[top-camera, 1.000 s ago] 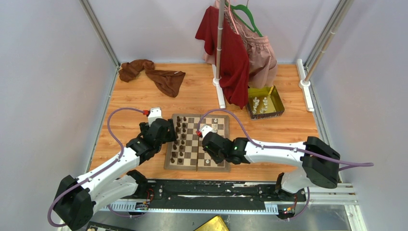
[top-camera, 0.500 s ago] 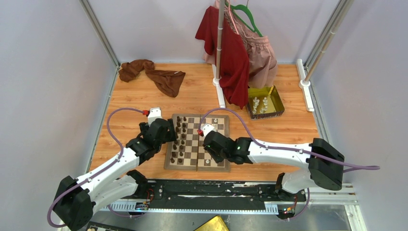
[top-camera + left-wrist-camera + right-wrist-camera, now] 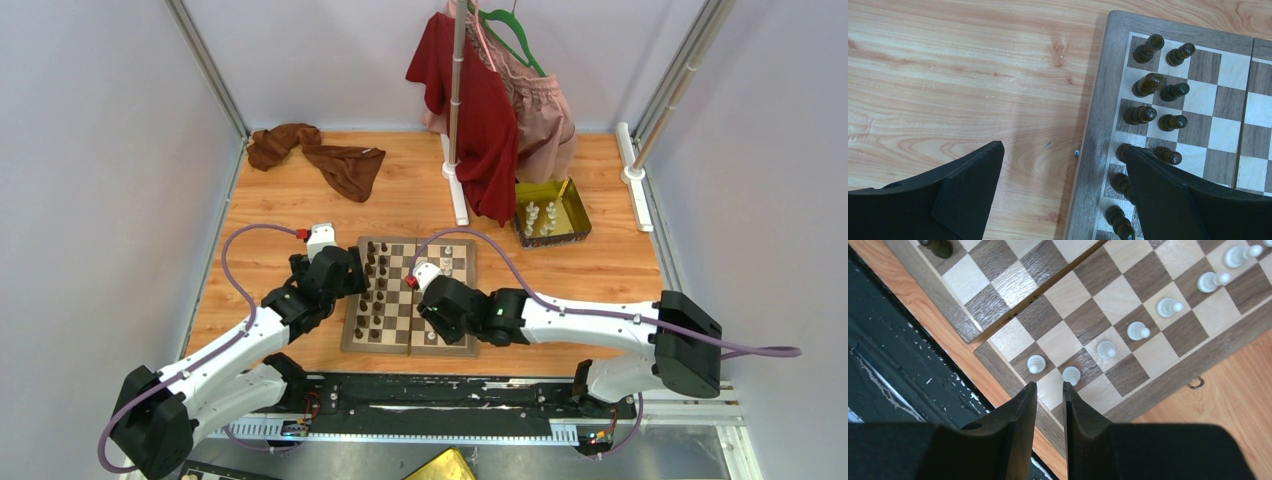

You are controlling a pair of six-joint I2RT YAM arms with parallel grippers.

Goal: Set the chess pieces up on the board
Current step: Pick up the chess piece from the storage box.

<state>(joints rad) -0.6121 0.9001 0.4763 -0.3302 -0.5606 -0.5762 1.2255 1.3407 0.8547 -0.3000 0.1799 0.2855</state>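
The board (image 3: 398, 300) lies mid-table with dark chess pieces (image 3: 1139, 114) standing in two columns along its left side. Cream-white pieces (image 3: 1137, 330) run in a row on the right side, plus one (image 3: 1036, 363) beside the row's near end. My left gripper (image 3: 1063, 148) hangs wide open astride the board's left border, nothing between its fingers; its right finger (image 3: 1168, 195) covers some dark pieces. Over the board's near right corner, my right gripper (image 3: 1049, 385) is open by a narrow gap and empty. A white pawn (image 3: 1071, 374) stands just past its right fingertip.
A gold tray (image 3: 575, 205) at the back right holds several white pieces (image 3: 540, 215). A clothes stand (image 3: 458, 170) with a red garment (image 3: 480, 110) rises behind the board. A brown cloth (image 3: 320, 155) lies at the back left. A black rail (image 3: 430, 395) runs along the near edge.
The right arm's elbow has swung to the right and its wrist has shifted slightly left over the board's near right corner. The left arm has not moved.
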